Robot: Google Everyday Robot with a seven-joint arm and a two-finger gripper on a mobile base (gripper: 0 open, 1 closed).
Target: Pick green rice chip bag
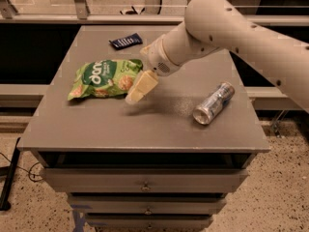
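The green rice chip bag (pixel 104 78) lies flat on the left part of the grey table (pixel 145 124), a crinkly light-green bag with a dark-green band, white lettering and tan rice-cake pictures. My gripper (pixel 137 92) hangs from the white arm (pixel 227 30) that comes in from the upper right. It points down and to the left, just above the table, at the bag's right end. It holds nothing that I can see.
A silver can (pixel 214 103) lies on its side on the right of the table. A small dark-blue wrapper (pixel 125 41) lies near the back edge. Drawers (pixel 145 182) front the table below. The table top ends on every side.
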